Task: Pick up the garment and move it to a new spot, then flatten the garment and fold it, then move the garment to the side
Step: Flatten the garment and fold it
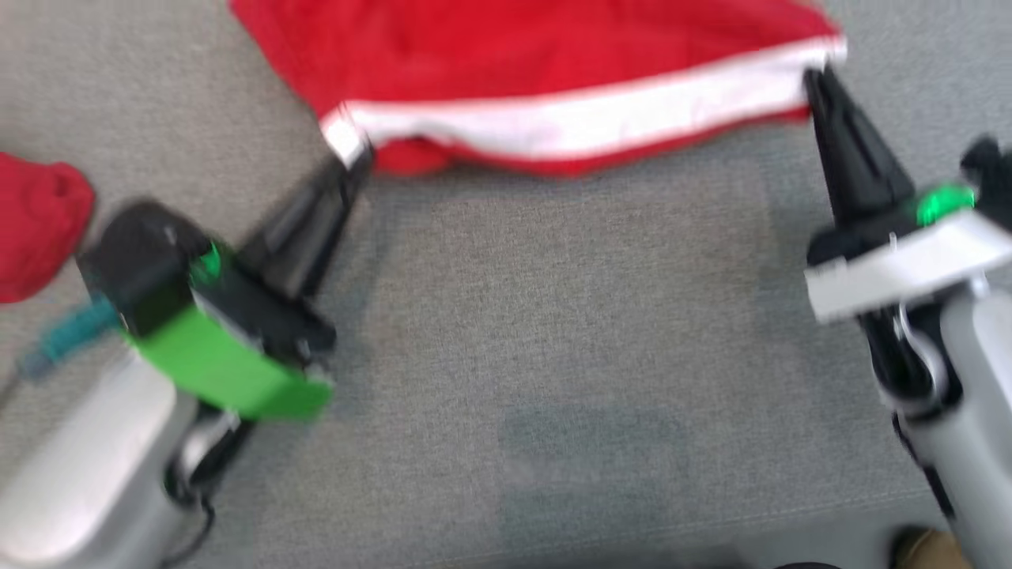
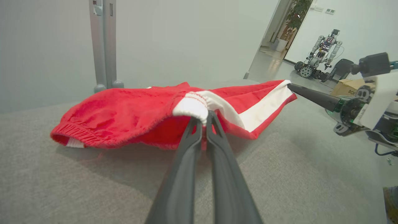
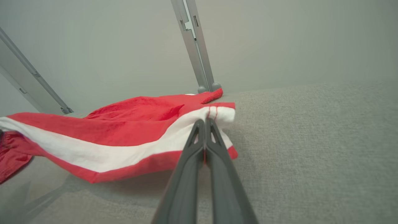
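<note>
While the left pincer (image 1: pixel 353 162) is clamped on one white-banded corner of the garment (image 1: pixel 514 55), the right pincer (image 1: pixel 818 75) is clamped on the other corner, and the white band hangs taut between them, raised off the grey surface (image 1: pixel 553 316). Beyond the band, the red body sags onto the surface. Another red cloth (image 1: pixel 35 225) lies well to the left. Farther back stands a grey post (image 2: pixel 104 46), and to the right of a doorway a wheeled robot (image 2: pixel 317 56).
</note>
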